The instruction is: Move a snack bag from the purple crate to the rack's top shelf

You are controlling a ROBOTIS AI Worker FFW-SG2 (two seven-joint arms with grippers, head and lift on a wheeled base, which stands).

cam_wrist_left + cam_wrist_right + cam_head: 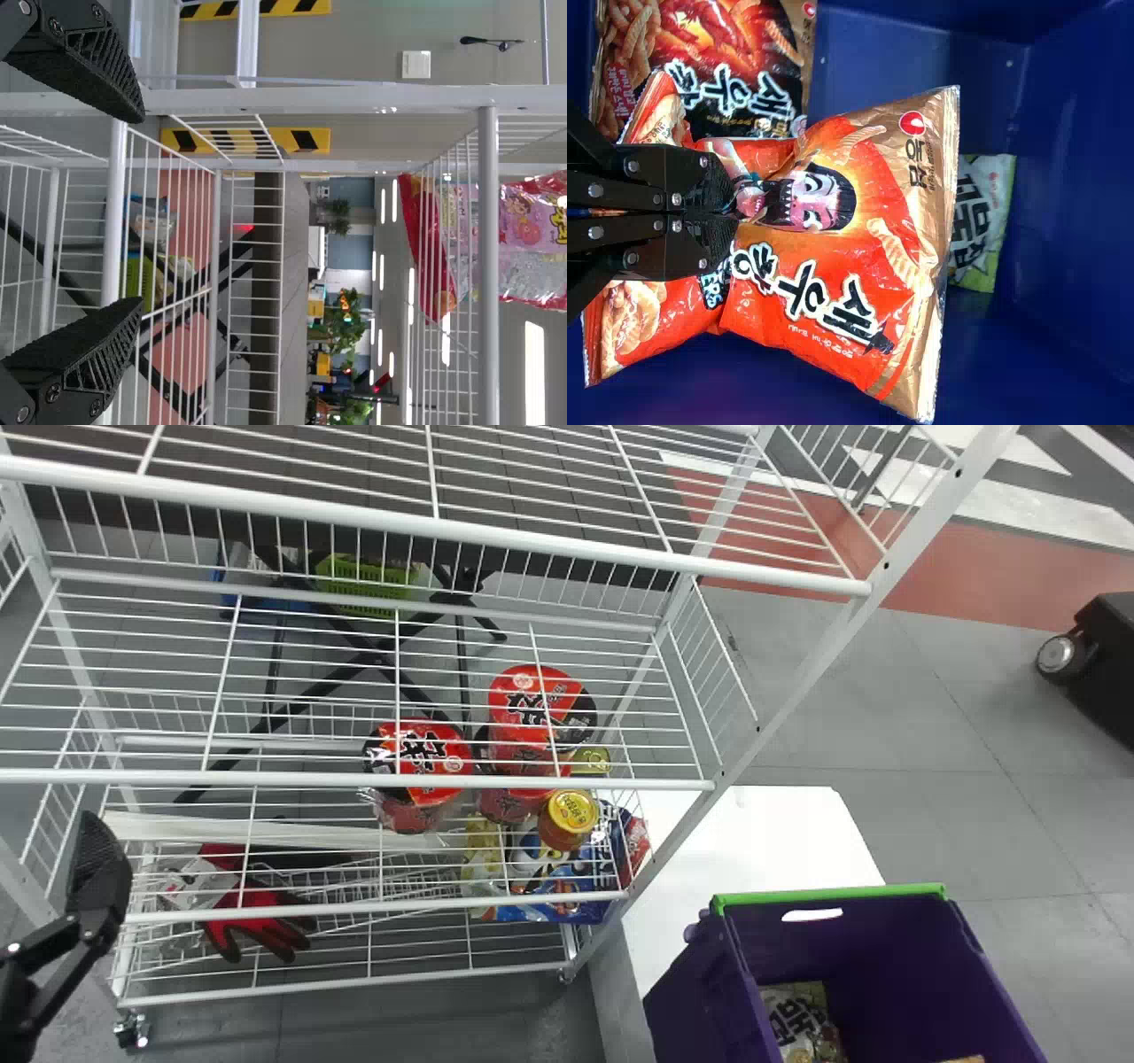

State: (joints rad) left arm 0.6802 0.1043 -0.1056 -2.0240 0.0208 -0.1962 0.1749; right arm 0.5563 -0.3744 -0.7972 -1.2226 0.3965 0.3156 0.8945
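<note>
Clearly, right gripper point(733, 215) pinches 1 crinkled, glossy snack bag point(850, 257) — left gripper point(99, 866) spread.

Counting one purple crate point(700, 992), one rack point(813, 664), one white table point(753, 841) and one green basket point(354, 576). The right wrist view is showing three snack bags: one orange bag point(824, 310), one dark red bag point(735, 53), one green-and-black bag point(979, 230). On the rack, two yellow-lidded containers are standing, one with a bright lid point(572, 811), one with a duller lid point(591, 760). Red-topped tubs point(540, 704) are numbering at least two; overlap is leaving their exact tally unclear.
</note>
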